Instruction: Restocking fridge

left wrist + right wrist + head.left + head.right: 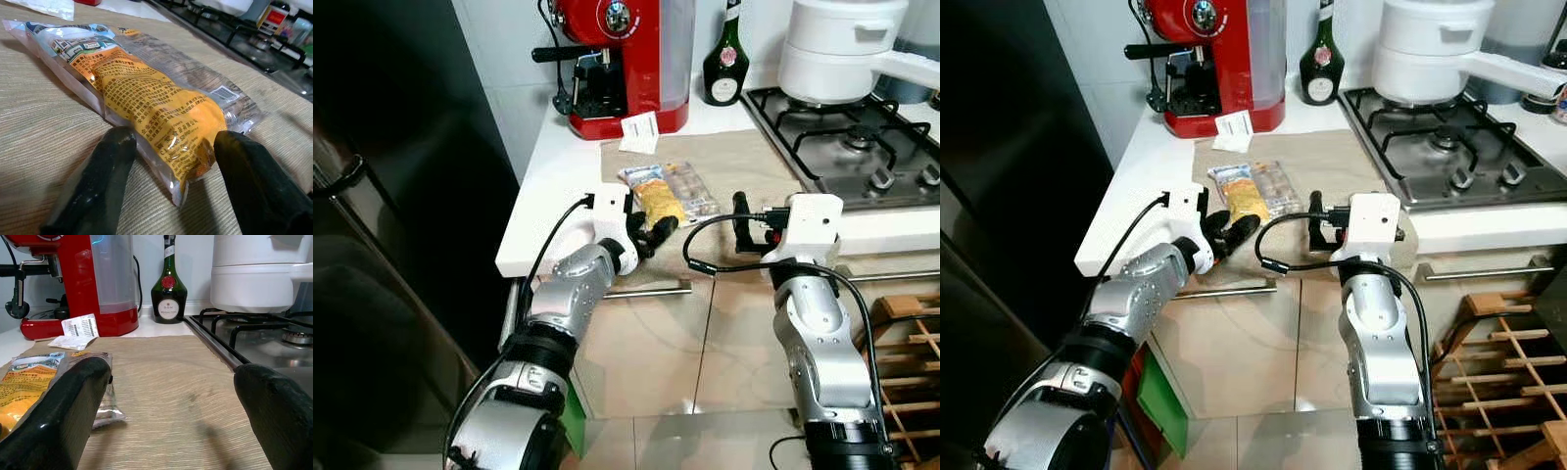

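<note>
A yellow-printed food packet lies on a beige mat on the white counter, with a clear packet lying against its right side. My left gripper is at the packet's near end. In the left wrist view its fingers stand open on either side of the packet, low on the mat. To the right, my right gripper hovers over the counter's front edge, open and holding nothing. Its wrist view looks across the mat, with the packet off to one side.
A red coffee machine, a paper slip and a green bottle stand at the back of the counter. The gas hob carries a white pot. A black fridge is on the left, a wooden rack low right.
</note>
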Robot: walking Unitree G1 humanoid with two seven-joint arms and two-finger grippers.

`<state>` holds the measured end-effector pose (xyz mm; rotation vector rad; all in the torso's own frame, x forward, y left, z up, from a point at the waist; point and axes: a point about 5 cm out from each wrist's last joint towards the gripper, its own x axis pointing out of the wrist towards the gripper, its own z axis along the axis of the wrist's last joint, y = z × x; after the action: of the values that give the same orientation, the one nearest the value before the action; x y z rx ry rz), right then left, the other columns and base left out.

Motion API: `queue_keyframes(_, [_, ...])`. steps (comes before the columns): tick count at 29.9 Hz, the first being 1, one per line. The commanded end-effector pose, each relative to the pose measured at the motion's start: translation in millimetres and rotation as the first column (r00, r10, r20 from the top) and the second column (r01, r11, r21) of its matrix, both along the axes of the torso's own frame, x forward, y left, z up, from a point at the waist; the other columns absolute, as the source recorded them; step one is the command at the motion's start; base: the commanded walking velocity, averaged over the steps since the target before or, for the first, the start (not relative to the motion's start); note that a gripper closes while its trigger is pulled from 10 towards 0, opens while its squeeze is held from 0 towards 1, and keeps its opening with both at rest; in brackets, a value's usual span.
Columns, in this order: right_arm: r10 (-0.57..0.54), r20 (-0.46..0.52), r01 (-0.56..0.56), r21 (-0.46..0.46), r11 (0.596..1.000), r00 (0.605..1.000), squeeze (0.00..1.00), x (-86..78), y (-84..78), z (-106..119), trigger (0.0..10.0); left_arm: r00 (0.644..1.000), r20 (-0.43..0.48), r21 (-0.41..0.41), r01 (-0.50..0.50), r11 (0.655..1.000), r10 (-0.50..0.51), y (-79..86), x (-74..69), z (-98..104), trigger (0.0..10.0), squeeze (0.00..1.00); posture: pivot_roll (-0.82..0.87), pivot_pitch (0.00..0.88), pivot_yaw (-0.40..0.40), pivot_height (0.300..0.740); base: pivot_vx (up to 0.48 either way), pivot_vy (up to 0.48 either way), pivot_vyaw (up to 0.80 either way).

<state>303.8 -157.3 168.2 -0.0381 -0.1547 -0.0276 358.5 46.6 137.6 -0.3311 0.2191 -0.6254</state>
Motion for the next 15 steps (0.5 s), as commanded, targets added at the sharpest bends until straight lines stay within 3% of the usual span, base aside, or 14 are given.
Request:
queue_keyframes(1, [0.006,-0.011,-0.006,0.005,1.000,1.000,0.00,-0.9,2.9,-2.1,10.0,0.995,-0.091,0.001,0.035,0.999,-0.035,-5.6,-6.6,-18.6,0.0,0.00,-0.15,0.000,0.139,0.740,0.000,0.000,0.00])
queue_keyframes(15, [0.008,-0.015,-0.008,0.001,1.000,1.000,0.00,-1.0,2.0,-2.5,10.0,0.999,-0.012,-0.034,-0.048,0.998,0.047,8.1,6.1,-6.4,0.0,0.00,-0.15,0.000,0.133,0.740,0.000,0.000,0.00])
